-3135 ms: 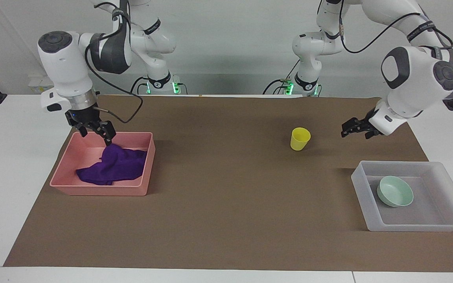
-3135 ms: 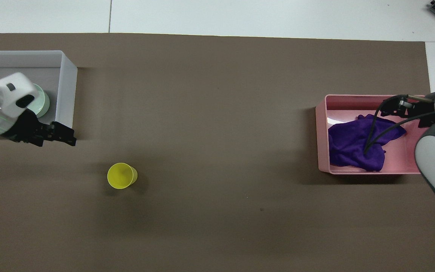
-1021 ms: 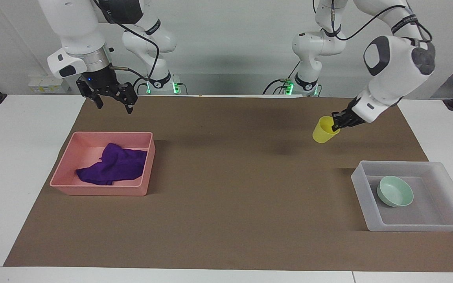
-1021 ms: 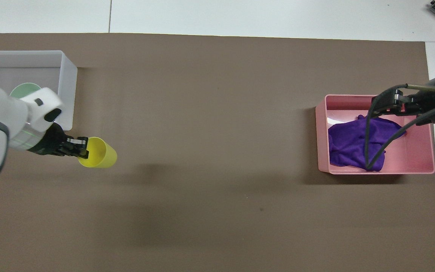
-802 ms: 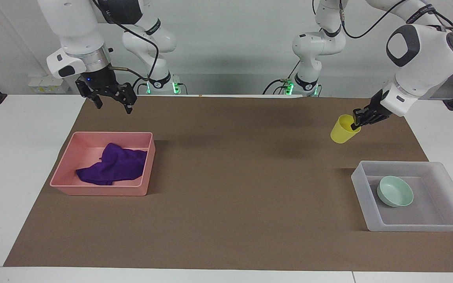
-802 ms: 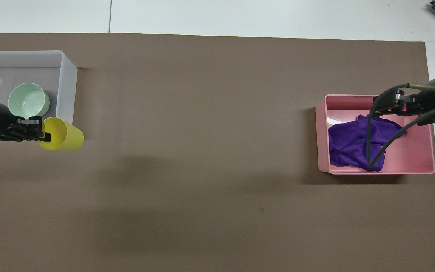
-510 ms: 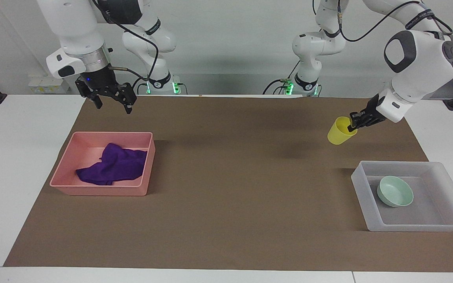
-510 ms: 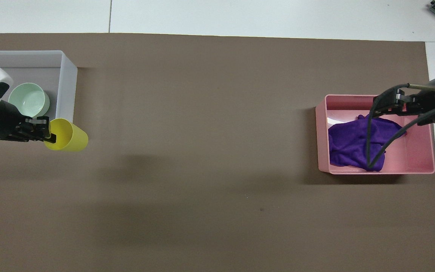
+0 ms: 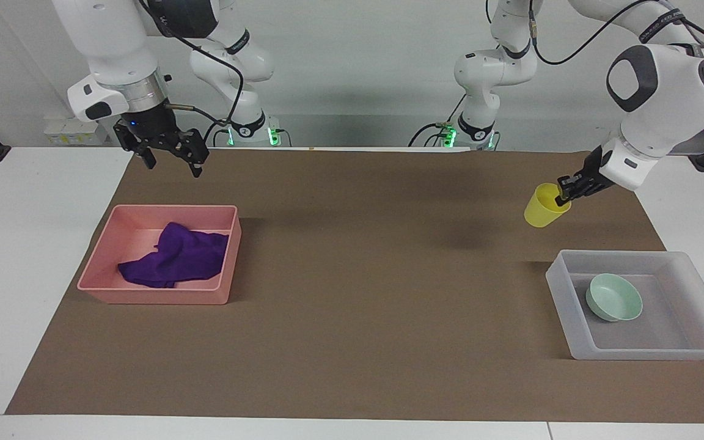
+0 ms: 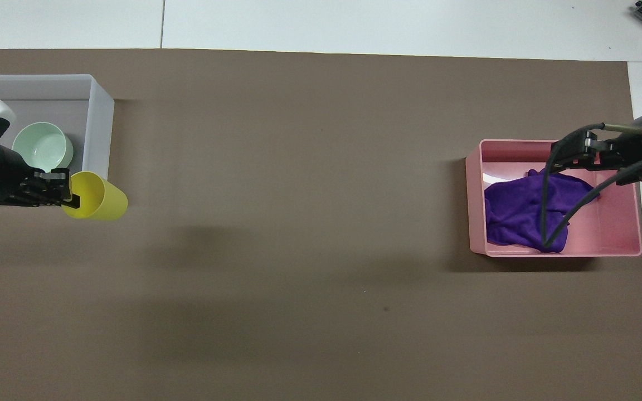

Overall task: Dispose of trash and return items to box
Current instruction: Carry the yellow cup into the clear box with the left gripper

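Purple rag (image 9: 176, 257) (image 10: 527, 211) lay crumpled inside the pink tray (image 9: 154, 296) (image 10: 476, 195) at the right arm's end of the table, bunched toward the corner of the tray closer to the table's middle and nearer to the robots. The mint-green bowl (image 9: 613, 297) (image 10: 42, 146) sat upright on the floor of the translucent whitish box (image 9: 578, 339) (image 10: 100, 111) at the left arm's end of the table, in the part of the box nearer to the robots. The yellow cup (image 9: 546, 206) (image 10: 96, 196) was in the air, tilted with its mouth turned toward the left arm, clamped at its rim by the left gripper (image 9: 564, 191) (image 10: 66, 193), one finger inside the cup and the other outside. In the facing view the cup hung over the brown mat (image 9: 352, 275) (image 10: 310, 167), between the robots and the box; in the overhead view it overlapped the box's near corner. The right gripper (image 9: 172, 160) (image 10: 576, 156) hung raised with nothing in it, its fingers spread apart; the facing view put it over the mat's edge closest to the robots, while from above it overlapped the pink tray. The right arm waited there.
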{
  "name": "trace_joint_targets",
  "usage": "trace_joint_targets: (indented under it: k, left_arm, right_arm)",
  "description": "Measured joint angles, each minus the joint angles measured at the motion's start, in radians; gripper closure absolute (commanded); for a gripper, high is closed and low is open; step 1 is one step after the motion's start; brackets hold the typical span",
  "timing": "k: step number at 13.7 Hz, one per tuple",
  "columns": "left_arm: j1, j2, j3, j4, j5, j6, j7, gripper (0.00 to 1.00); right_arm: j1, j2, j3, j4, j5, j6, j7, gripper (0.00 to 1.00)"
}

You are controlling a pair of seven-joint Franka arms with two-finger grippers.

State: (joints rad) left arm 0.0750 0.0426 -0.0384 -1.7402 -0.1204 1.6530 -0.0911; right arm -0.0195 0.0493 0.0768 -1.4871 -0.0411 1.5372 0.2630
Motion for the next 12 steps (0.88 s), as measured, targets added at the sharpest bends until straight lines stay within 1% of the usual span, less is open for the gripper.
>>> trace_joint_targets:
  k: [3, 5, 10, 12]
  left_arm:
    - [0.051, 0.0, 0.005, 0.045, 0.004, -0.002, 0.0, 1.0]
    - [0.078, 0.005, 0.006, 0.056, 0.004, -0.01, 0.001, 1.0]
    - [0.079, 0.027, 0.005, 0.067, 0.004, -0.013, -0.001, 1.0]
    - [0.087, 0.026, 0.006, 0.09, 0.005, -0.024, -0.001, 1.0]
  right_arm:
    - [0.0, 0.0, 0.0, 0.0, 0.0, 0.0, 0.0, 0.0]
    - [0.0, 0.0, 0.0, 0.0, 0.0, 0.0, 0.0, 0.0]
    - [0.0, 0.0, 0.0, 0.0, 0.0, 0.0, 0.0, 0.0]
    - [0.0, 0.0, 0.0, 0.0, 0.0, 0.0, 0.0, 0.0]
